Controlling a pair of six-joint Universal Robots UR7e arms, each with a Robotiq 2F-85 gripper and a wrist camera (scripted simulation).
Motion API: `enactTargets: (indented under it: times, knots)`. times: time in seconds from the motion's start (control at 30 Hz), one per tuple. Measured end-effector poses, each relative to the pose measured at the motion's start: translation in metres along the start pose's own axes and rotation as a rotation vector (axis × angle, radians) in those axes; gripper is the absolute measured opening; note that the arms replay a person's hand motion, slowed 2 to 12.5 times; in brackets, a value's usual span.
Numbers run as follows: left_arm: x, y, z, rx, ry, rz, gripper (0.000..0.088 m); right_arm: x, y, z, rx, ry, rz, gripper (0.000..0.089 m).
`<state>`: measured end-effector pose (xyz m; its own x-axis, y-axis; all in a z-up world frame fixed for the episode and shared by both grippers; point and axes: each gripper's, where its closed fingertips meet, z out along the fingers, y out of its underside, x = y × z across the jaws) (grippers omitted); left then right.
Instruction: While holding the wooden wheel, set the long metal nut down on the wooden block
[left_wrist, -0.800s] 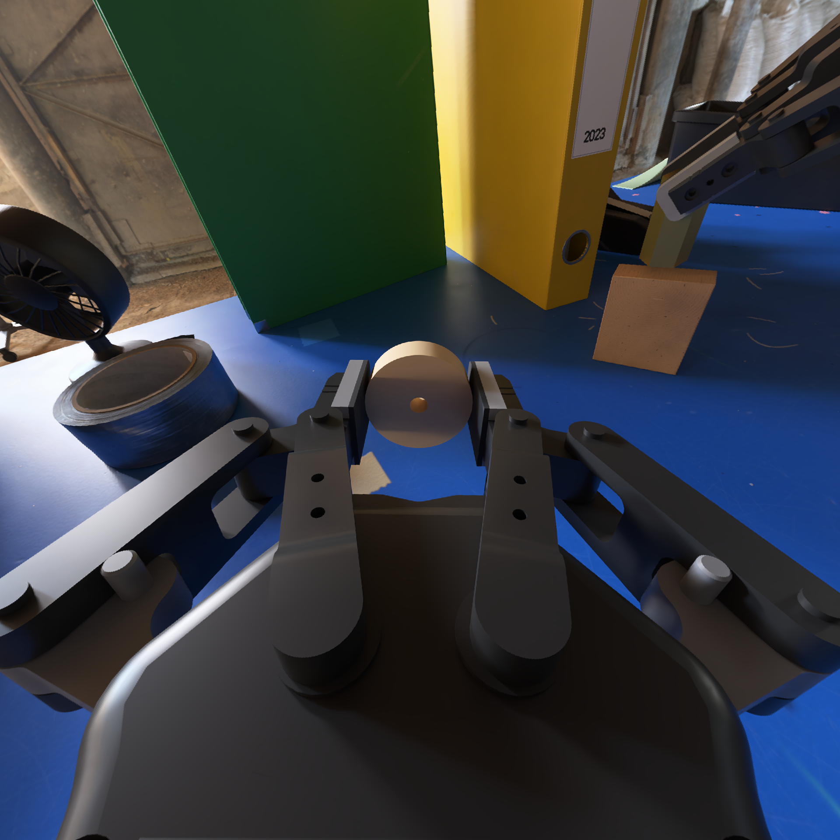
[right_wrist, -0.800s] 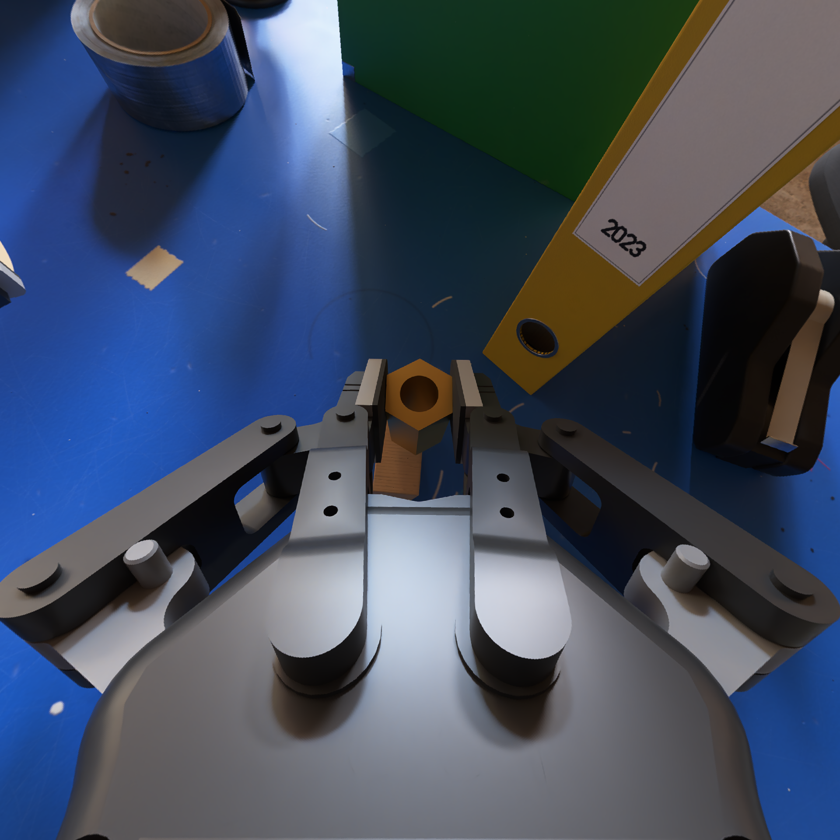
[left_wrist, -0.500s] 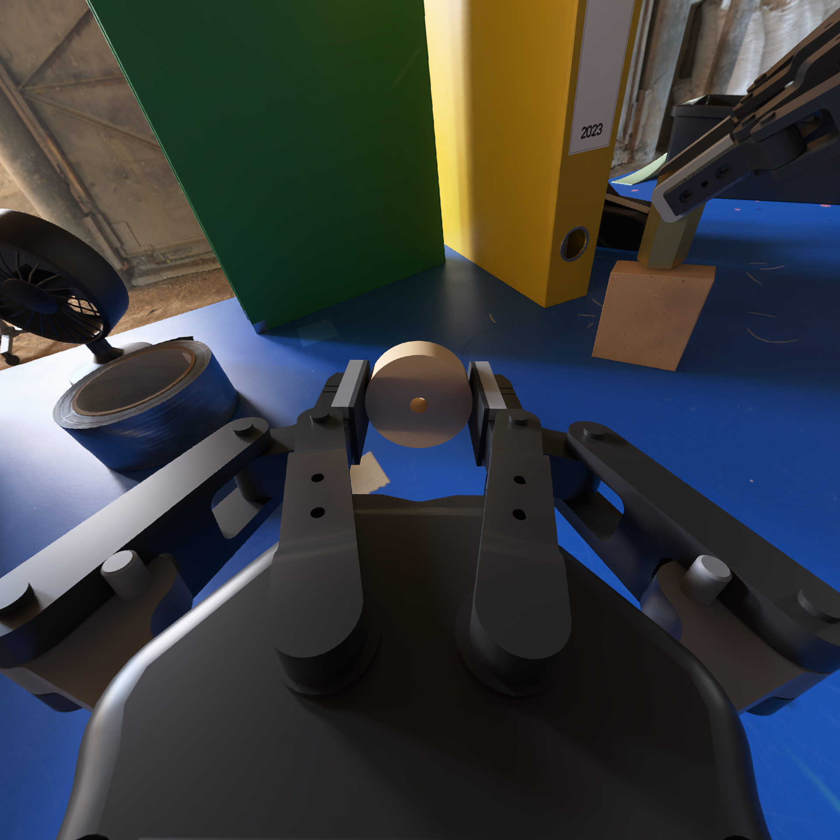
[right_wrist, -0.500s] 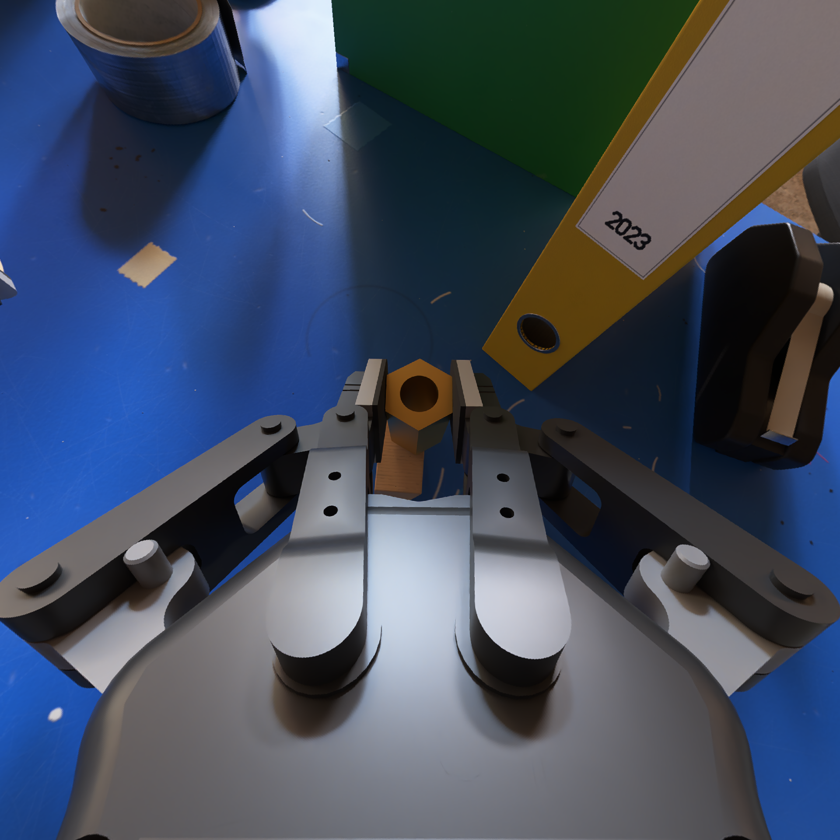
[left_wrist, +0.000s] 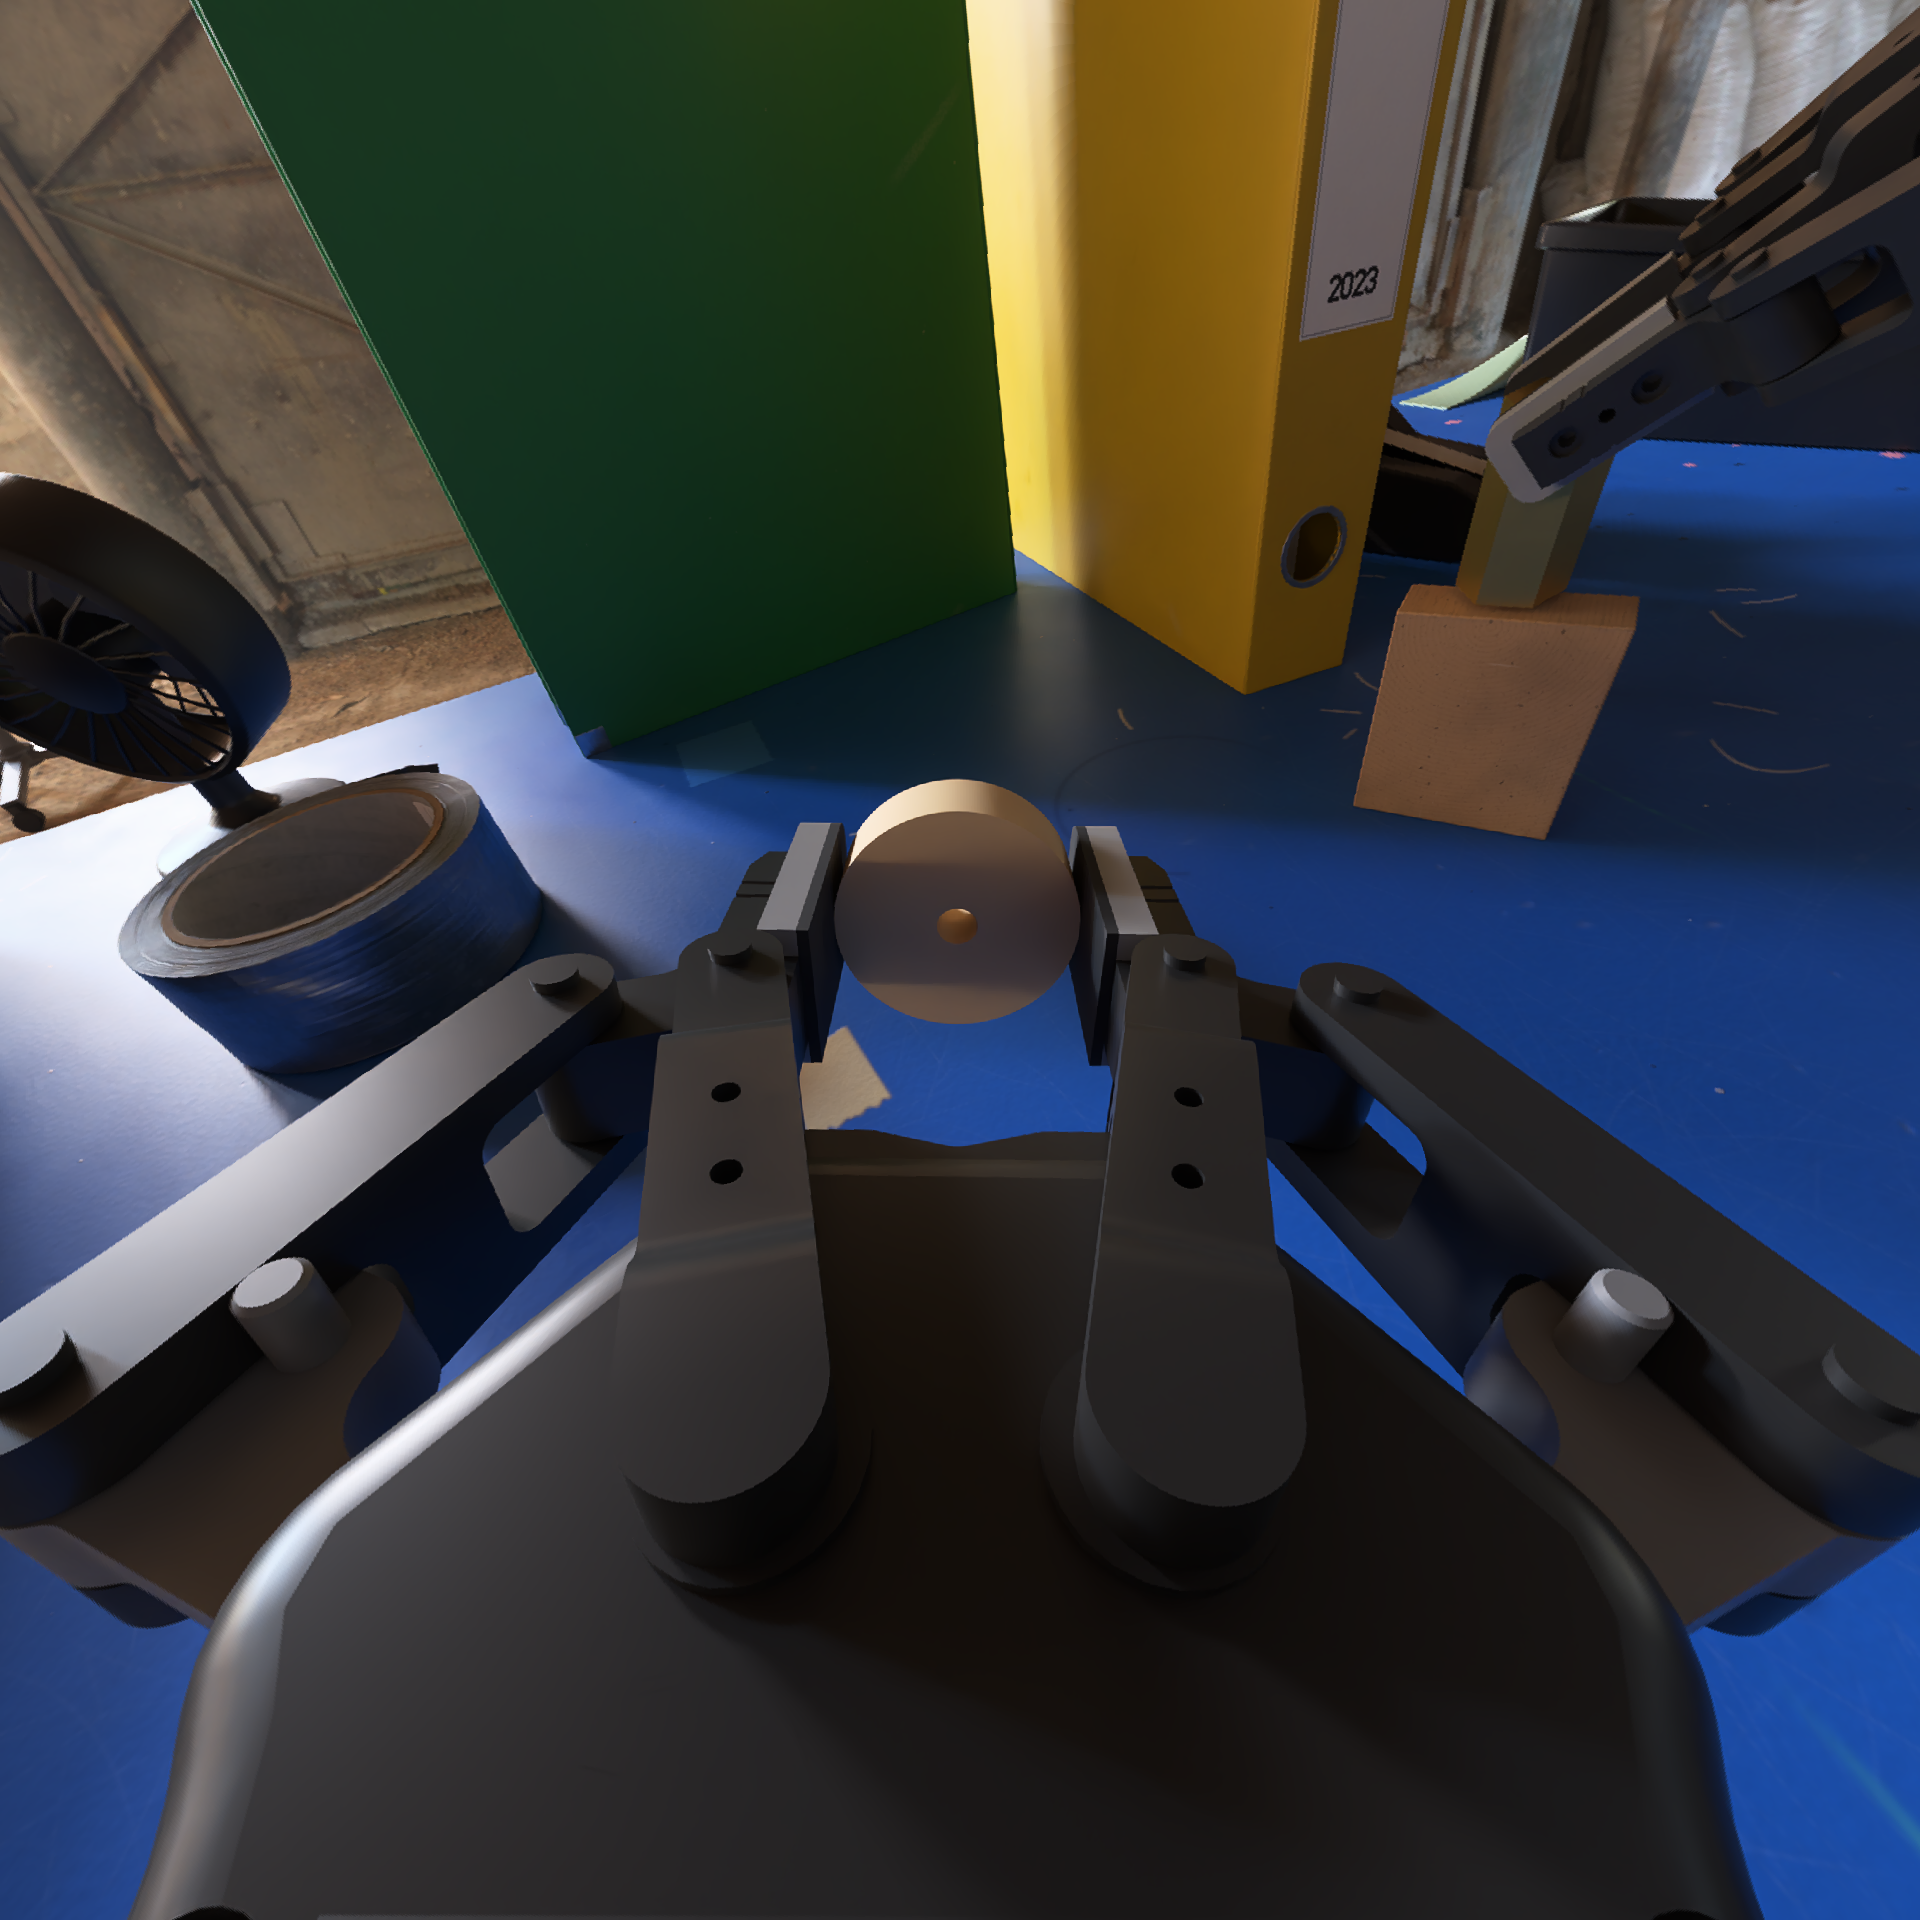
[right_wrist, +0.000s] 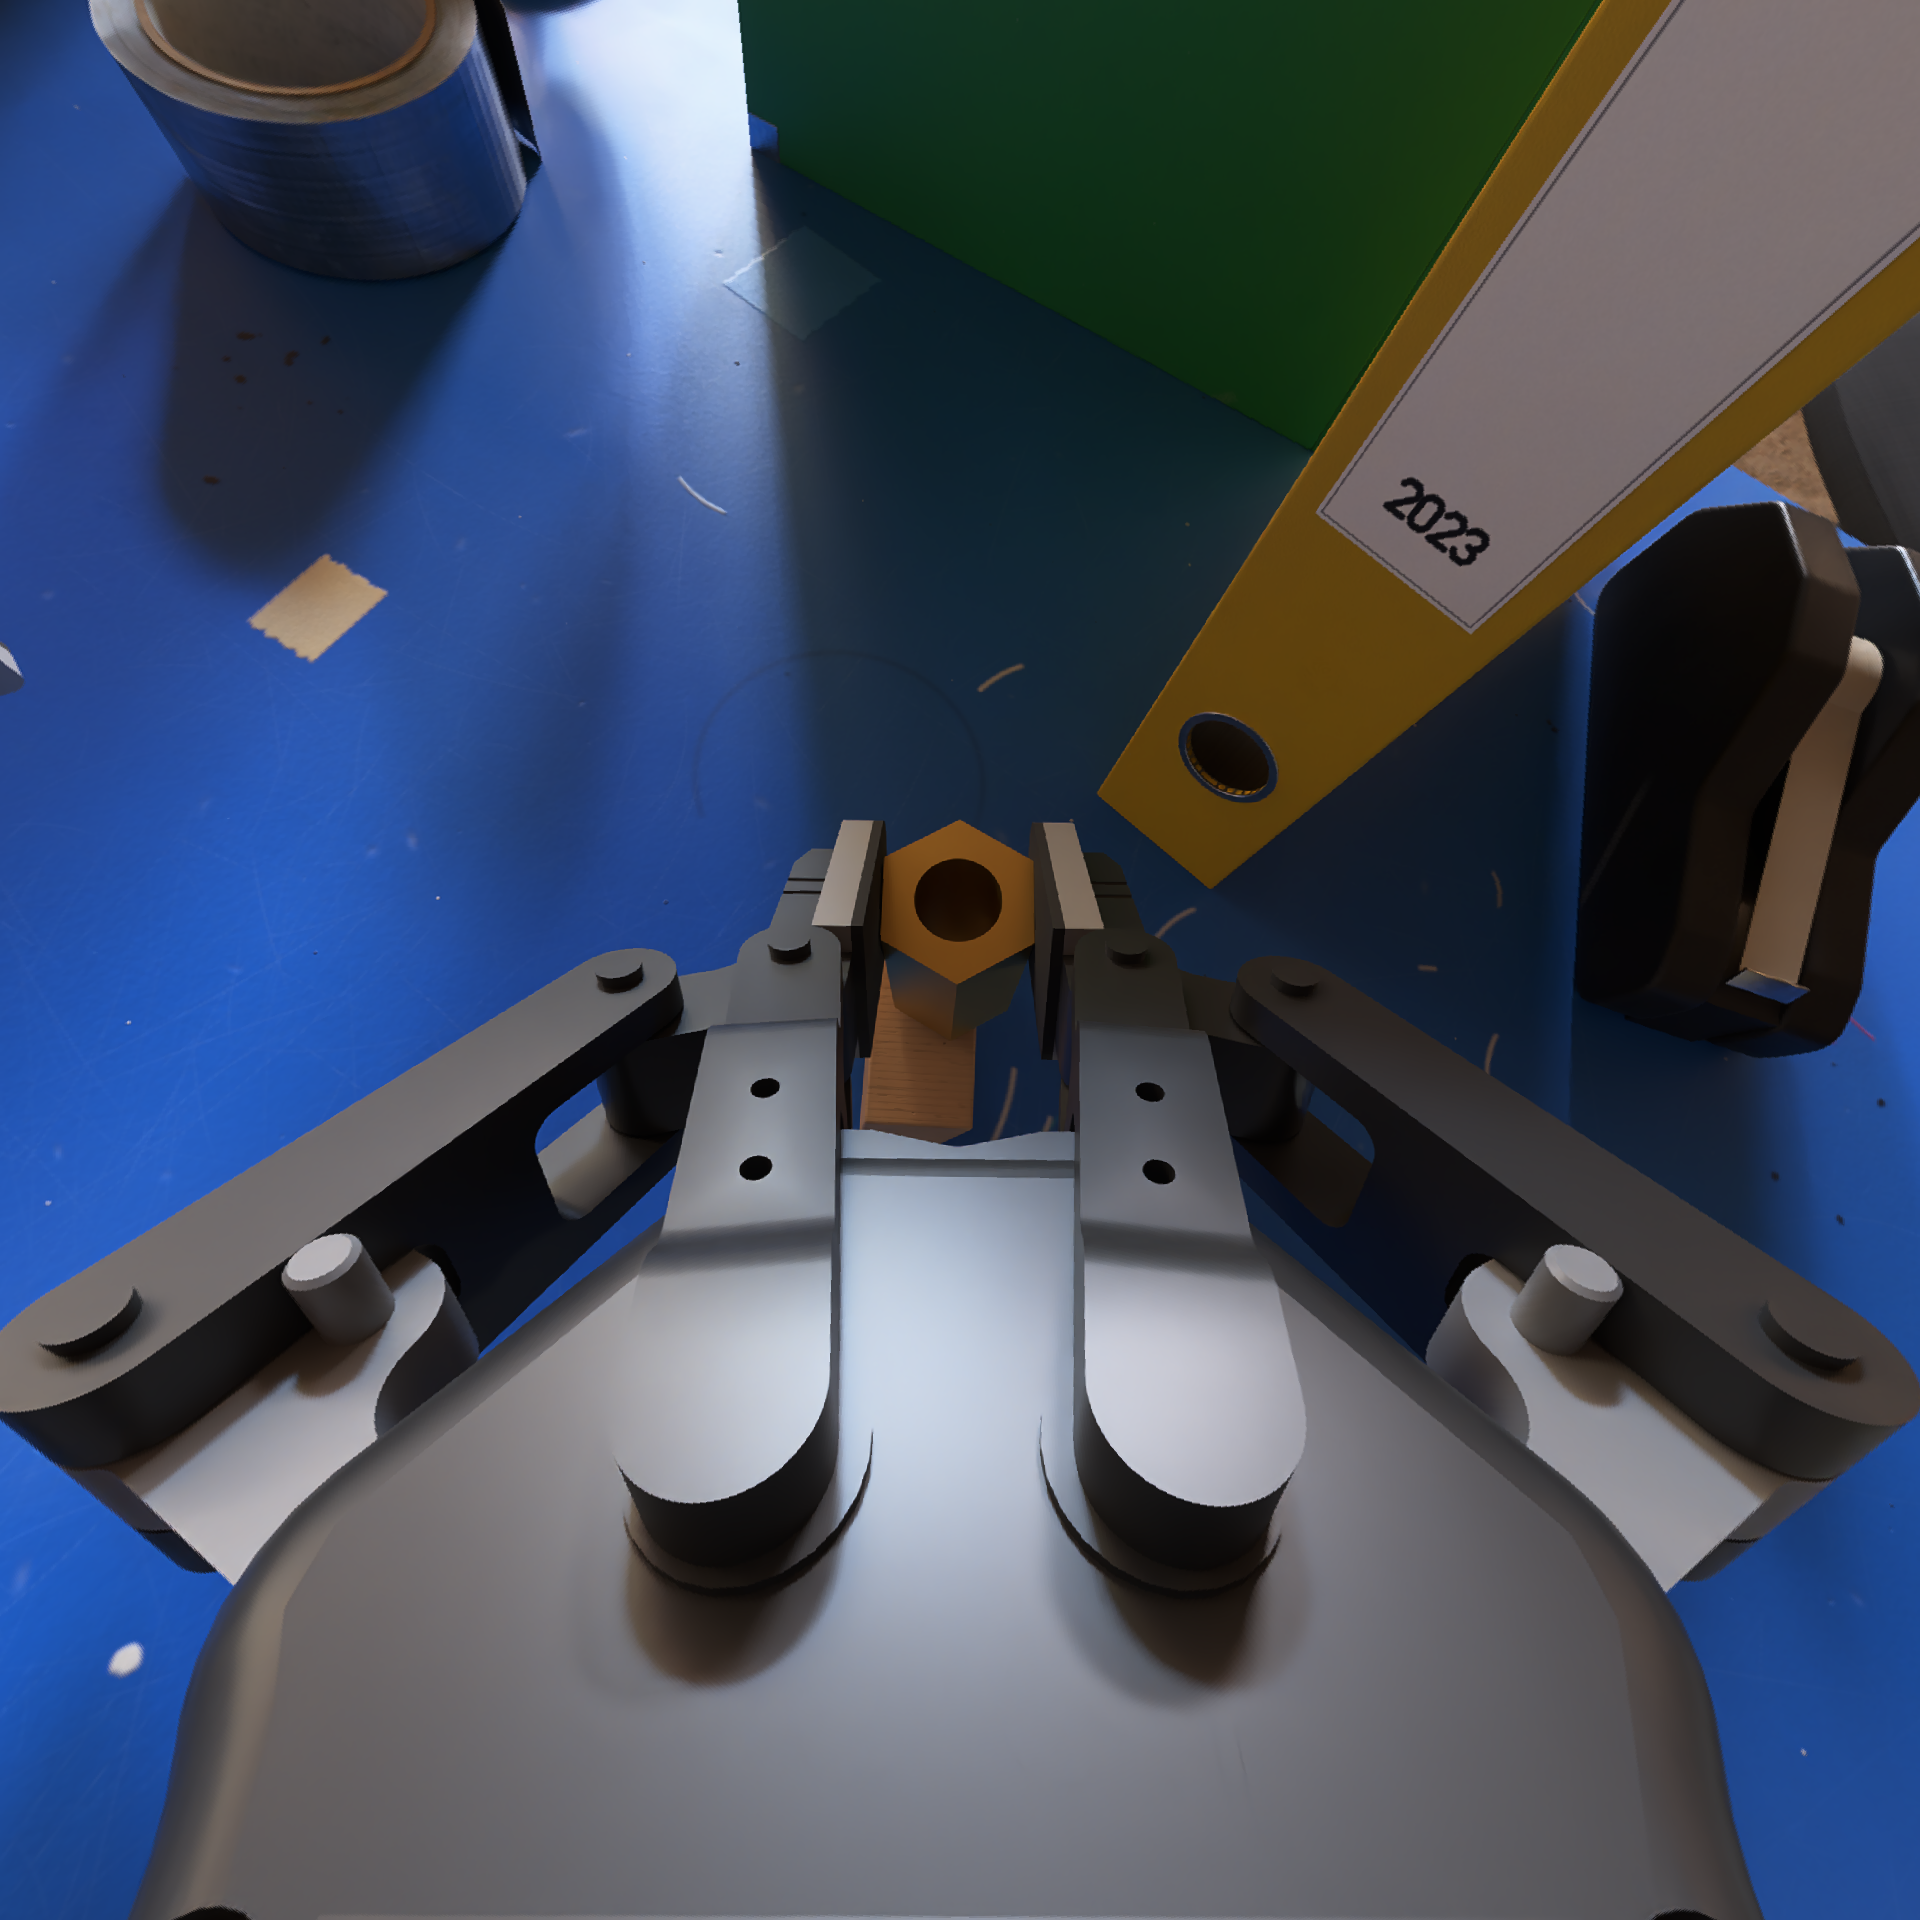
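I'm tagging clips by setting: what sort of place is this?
Likely a workshop or shed bench used for desk work: a blue table carries a yellow ring binder, a tape roll and a small fan, with rough walls behind.

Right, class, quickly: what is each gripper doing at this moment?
Left gripper: closed on the wooden wheel, held above the table.
Right gripper: closed on the long metal nut, upright on the wooden block.

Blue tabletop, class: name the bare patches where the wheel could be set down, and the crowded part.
Bare: the table stretch between the block and the left gripper; also between the tape roll and green binder. Crowded: around the yellow binder, block, nut and right gripper.
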<state>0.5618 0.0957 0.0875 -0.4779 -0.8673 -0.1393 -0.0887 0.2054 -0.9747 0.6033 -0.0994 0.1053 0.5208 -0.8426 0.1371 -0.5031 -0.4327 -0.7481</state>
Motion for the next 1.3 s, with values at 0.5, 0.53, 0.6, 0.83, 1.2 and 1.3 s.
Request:
enactTargets:
  times: [0.5,0.53,0.6,0.83,1.2,1.3]
  knots:
    - [0.0009,0.0003,-0.0002,-0.003,0.000,0.008,0.0380,-0.0004,0.0011,0.0003,0.002,0.005,0.018,0.0244]
    - [0.0009,0.0003,-0.0002,-0.003,0.000,0.009,0.0380,-0.0005,0.0012,0.0002,0.002,0.006,0.019,0.0244]
    - [0.0011,0.0004,-0.0001,-0.004,0.000,0.010,0.0380,-0.0006,0.0013,0.0001,0.002,0.006,0.021,0.0244]
    - [0.0017,0.0007,0.0001,-0.006,0.001,0.015,0.0380,-0.0011,0.0019,-0.0007,0.001,0.007,0.027,0.0244]
    - [0.0029,0.0012,0.0004,-0.011,0.003,0.023,0.0380,-0.0008,0.0030,-0.0008,0.001,0.011,0.039,0.0244]
    - [0.0032,0.0013,0.0004,-0.011,0.004,0.026,0.0380,-0.0007,0.0029,-0.0008,0.001,0.013,0.041,0.0244]
